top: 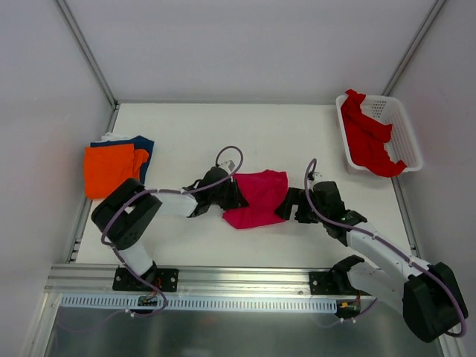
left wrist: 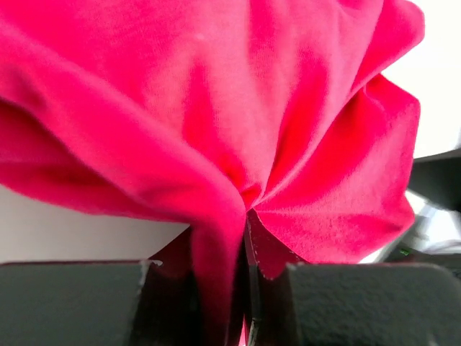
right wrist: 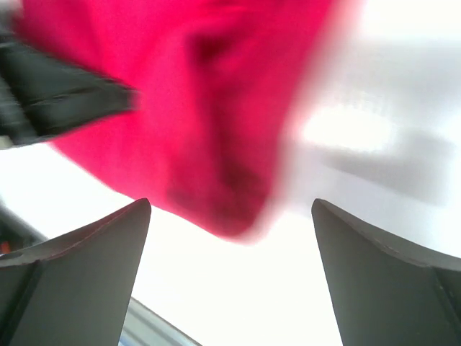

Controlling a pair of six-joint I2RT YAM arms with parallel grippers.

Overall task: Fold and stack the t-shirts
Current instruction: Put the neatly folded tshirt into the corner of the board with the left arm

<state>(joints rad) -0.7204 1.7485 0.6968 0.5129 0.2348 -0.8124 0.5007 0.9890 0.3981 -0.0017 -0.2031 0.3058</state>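
The left fingers (left wrist: 72, 303) are pinched on a bunched fold of the magenta t-shirt (top: 260, 195), which lies mid-desk (top: 186, 134). The right fingers (right wrist: 79, 274) gape wide just beside its right edge, holding nothing. Folding seems to be starting, and the right arm needs its own hold. There's room behind the shirt, and the orange t-shirt (top: 108, 169) sits well left.

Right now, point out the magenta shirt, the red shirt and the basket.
magenta shirt (top: 260, 195), top view, middle of the cloth.
red shirt (top: 366, 141), top view, bunched middle.
basket (top: 399, 121), top view, bare right wall.
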